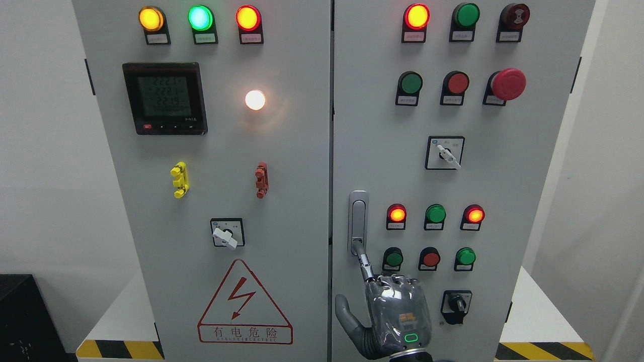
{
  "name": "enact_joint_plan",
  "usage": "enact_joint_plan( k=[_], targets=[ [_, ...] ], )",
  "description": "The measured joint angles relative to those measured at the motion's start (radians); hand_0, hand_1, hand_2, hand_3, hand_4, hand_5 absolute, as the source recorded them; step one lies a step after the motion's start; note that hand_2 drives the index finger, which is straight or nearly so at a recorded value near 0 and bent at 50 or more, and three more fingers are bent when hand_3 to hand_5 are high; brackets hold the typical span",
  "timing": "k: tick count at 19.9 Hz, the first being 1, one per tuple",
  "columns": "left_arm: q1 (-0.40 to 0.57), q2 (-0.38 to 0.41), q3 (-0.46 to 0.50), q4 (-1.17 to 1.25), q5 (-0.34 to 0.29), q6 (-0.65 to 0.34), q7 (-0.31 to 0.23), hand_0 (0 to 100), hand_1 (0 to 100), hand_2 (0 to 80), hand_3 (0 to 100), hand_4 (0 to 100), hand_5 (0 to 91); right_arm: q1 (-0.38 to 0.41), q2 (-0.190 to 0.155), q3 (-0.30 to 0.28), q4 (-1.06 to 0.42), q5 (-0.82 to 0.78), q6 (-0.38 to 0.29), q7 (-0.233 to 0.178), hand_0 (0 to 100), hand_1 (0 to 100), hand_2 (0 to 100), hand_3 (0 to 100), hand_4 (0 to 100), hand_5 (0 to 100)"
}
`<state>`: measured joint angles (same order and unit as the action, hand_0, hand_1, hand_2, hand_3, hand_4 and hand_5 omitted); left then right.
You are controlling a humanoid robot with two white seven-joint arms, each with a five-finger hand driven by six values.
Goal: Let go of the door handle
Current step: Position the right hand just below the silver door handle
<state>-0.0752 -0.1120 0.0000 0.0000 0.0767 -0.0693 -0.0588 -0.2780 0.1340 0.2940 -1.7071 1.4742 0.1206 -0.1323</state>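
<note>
Handle (357,221), vertical, centre-low frame, directly above right hand (397,314); one extended finger touches its lower end, nothing clamped, other fingers curled.

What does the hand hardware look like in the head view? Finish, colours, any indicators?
Only one hand shows, at the bottom edge. Its back is a glossy, translucent grey shell with small orange parts visible inside. A green-lit rounded-rectangle ring glows near the wrist. The thumb is matte grey with a ribbed base. The one extended finger is slim, segmented and metallic grey. No cables or sleeve visible.
</note>
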Motion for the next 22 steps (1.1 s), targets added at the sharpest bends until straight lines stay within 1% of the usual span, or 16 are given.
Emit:
enact_joint_plan(
  k=[13, 22],
  targets=[
    [0.000, 0.000, 0.000, 0.000, 0.000, 0.000, 0.000, 0, 0, 2.3, 9, 1, 0.0, 0.018, 0.001, 0.002, 0.000, -0.001, 0.008, 0.008, 48, 31, 0, 100, 89, 94],
    [0.000, 0.000, 0.000, 0.000, 0.000, 0.000, 0.000, 0, 0, 2.3, 9, 1, 0.0, 0.024, 0.001, 0.005, 0.005, -0.003, 0.005, 0.024, 48, 31, 0, 100, 90, 94]
  ],
)
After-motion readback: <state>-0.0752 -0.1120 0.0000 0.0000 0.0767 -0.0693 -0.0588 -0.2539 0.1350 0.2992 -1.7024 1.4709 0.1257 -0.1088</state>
